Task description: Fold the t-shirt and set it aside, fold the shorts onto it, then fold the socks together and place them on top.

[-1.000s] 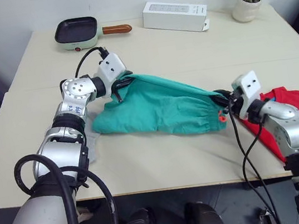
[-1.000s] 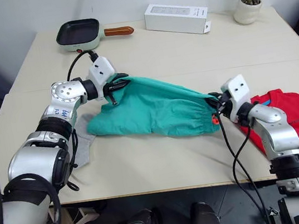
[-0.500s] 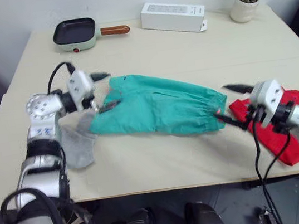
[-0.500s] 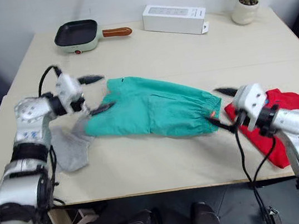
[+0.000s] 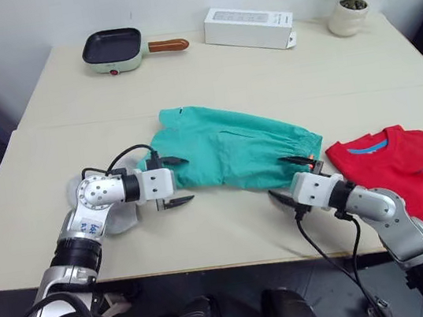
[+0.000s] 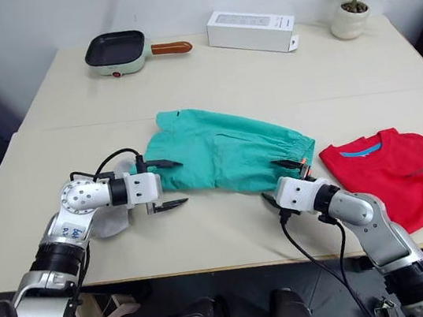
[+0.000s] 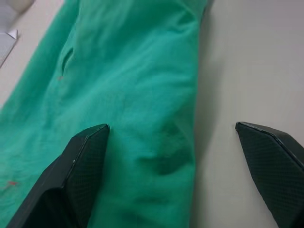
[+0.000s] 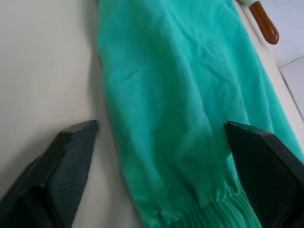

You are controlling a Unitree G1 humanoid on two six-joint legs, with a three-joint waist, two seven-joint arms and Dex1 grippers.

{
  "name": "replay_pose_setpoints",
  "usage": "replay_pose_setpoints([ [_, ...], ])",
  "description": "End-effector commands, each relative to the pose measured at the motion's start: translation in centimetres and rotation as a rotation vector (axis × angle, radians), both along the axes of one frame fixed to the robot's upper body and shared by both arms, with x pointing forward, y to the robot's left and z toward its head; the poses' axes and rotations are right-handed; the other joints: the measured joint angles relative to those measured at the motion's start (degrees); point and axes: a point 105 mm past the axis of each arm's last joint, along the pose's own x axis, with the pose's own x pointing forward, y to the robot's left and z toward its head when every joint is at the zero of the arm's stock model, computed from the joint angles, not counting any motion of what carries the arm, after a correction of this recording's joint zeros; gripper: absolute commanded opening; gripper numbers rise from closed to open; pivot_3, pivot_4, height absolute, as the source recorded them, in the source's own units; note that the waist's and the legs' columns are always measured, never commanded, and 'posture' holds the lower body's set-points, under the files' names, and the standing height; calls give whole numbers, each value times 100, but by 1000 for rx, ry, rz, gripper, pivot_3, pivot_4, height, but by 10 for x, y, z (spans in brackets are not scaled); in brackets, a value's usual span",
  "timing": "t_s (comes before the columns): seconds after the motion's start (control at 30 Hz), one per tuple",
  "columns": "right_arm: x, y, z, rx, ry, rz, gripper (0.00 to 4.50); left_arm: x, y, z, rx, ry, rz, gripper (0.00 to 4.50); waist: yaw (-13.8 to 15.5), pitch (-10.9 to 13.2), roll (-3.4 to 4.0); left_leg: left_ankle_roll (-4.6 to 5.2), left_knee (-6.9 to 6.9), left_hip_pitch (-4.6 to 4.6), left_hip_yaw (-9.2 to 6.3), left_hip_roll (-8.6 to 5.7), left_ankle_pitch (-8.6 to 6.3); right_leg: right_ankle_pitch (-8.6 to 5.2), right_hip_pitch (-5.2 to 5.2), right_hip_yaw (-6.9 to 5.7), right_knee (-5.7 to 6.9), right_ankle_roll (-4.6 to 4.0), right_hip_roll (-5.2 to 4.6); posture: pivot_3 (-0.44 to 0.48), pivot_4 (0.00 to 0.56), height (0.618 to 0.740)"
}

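The teal shorts (image 5: pixel 230 146) lie spread flat across the middle of the table, waistband to the right. My left gripper (image 5: pixel 173 182) is open at their front left corner, one finger over the cloth and one over bare table. At the waistband's front edge my right gripper (image 5: pixel 288 179) is open too, with nothing held. In the left wrist view the shorts (image 7: pixel 142 90) lie between the black fingers (image 7: pixel 78 171). The red t-shirt (image 5: pixel 402 178) lies flat at the right, blue label showing. A grey sock (image 6: pixel 108 224) peeks out from under my left forearm.
A green frying pan (image 5: pixel 109 48) with a brown handle, a white box (image 5: pixel 249 24) and a potted plant (image 5: pixel 349 10) stand along the table's far edge. A seam (image 5: pixel 71 125) runs across the table behind the shorts.
Both grippers have let go of the shorts and opened. Both arms have drawn back to the shorts' front edge, and the shorts now lie flat.
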Motion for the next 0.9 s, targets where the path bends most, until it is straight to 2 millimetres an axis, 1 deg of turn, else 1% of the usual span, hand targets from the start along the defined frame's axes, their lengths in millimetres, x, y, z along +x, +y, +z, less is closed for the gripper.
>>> replay_pose_setpoints([
  [0.03,10,-18,3,-41,-46,-84,2878,17,3,-10,40,-24,77,4109,7,-2,-1,1,0,6,1,-1,0,0,4,1,-1,0,-2,0,150,740],
  [0.07,11,-19,4,-38,-57,-86,2550,22,2,-9,45,-32,96,3930,1,-2,-1,1,-2,15,1,-1,0,0,12,0,-4,0,-3,0,150,740],
  [0.1,11,-20,4,-38,-58,-86,2227,26,0,-10,51,-40,99,3652,-3,-2,-1,1,-8,27,2,-1,-1,0,18,2,-6,0,-4,0,150,740],
  [0.2,10,-21,4,-36,-66,-79,1249,32,-3,-11,57,-53,108,2762,-19,-2,-1,1,-14,43,2,0,-2,0,35,0,-5,0,-3,0,150,740],
  [0.27,8,-22,7,-26,-74,-69,519,35,-5,-13,56,-40,115,2127,-29,-2,-1,1,-15,44,2,0,-2,0,36,0,-2,0,-2,0,150,740],
  [0.3,8,-22,7,-17,-72,-63,213,36,-6,-12,50,-36,110,1821,-29,-2,-1,1,-15,45,3,0,-2,0,36,0,-2,0,-2,0,150,740],
  [0.33,7,-23,8,-11,-73,-61,0,35,-8,-11,40,-26,99,1455,-28,-2,-1,1,-15,45,2,1,-2,0,37,0,-2,0,-2,0,150,740],
  [0.37,7,-24,9,-7,-75,-59,0,34,-9,-11,33,-21,91,1217,-31,-2,-1,1,-15,45,2,1,-2,0,37,-1,-2,0,-2,0,150,740],
  [0.43,8,-30,10,-10,-70,-57,0,26,-11,-9,21,13,35,562,-32,-2,-2,1,-15,46,2,1,-2,0,38,0,-3,0,-2,0,150,740],
  [0.47,9,-34,10,-13,-64,-59,0,20,-15,-2,-4,-10,-16,235,-33,-2,-1,1,-15,46,2,1,-2,0,38,-1,-3,0,-2,0,150,740],
  [0.5,10,-38,10,-17,-59,-60,0,15,-18,8,-50,-25,-47,23,-44,-2,-1,2,-15,46,3,1,-2,0,38,-1,-4,0,-2,0,150,740],
  [0.53,11,-41,10,-25,-55,-57,0,11,-19,17,-90,-31,-68,23,-53,-2,-1,2,-15,46,7,1,-3,0,37,2,-7,0,-3,0,150,740],
  [0.57,11,-43,11,-32,-50,-45,0,5,-18,22,-101,-25,-89,23,-60,-1,0,2,-16,46,7,2,-3,0,37,1,-9,-1,-4,0,150,740],
  [0.63,10,-47,14,-36,-43,-15,0,-12,-12,21,-81,25,-129,23,-70,-1,0,1,-16,45,6,3,-5,-1,38,0,-13,-1,-4,0,150,740],
  [0.7,6,-48,15,-47,-29,34,0,-34,-10,21,-66,65,-182,23,-100,-1,1,0,-17,46,5,5,-5,-2,39,0,-14,-4,-2,0,150,740],
  [0.8,-5,-54,13,-48,-7,86,0,-65,-3,10,-41,133,-190,23,-170,1,4,-4,-23,61,3,11,-8,-5,53,-1,-18,-8,2,0,150,740],
  [0.9,-17,-58,8,-59,23,118,0,-91,0,-1,-51,192,-167,23,-178,2,5,-6,-25,69,-7,14,-12,-6,70,7,-25,-10,1,0,150,740],
])
